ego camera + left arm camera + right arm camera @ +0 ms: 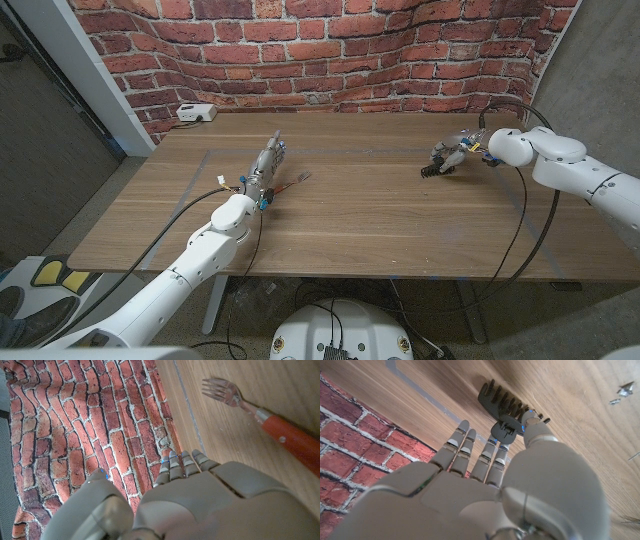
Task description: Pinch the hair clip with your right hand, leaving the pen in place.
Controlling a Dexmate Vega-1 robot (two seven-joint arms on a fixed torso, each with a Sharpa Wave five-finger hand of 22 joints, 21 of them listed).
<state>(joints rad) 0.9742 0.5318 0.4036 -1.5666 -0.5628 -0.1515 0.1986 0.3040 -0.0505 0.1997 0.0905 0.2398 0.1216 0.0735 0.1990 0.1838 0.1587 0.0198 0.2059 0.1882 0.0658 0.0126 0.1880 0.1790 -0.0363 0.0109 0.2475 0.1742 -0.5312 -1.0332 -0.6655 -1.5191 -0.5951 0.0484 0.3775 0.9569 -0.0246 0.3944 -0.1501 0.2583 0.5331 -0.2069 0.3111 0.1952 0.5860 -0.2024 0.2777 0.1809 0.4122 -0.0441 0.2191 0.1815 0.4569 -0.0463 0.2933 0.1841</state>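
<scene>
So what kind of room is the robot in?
Probably a robot test room, not a home: a wooden table stands before a brick-pattern backdrop, with cables trailing off the arms.

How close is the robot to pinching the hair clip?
Nearly there. Done: the right hand is at the hair clip on the table. In hand: its thumb and fingers sit by the clip's hinge end, but I cannot tell whether they squeeze it yet. Left: a firm pinch. The left hand stands beside the fork, holding nothing.
</scene>
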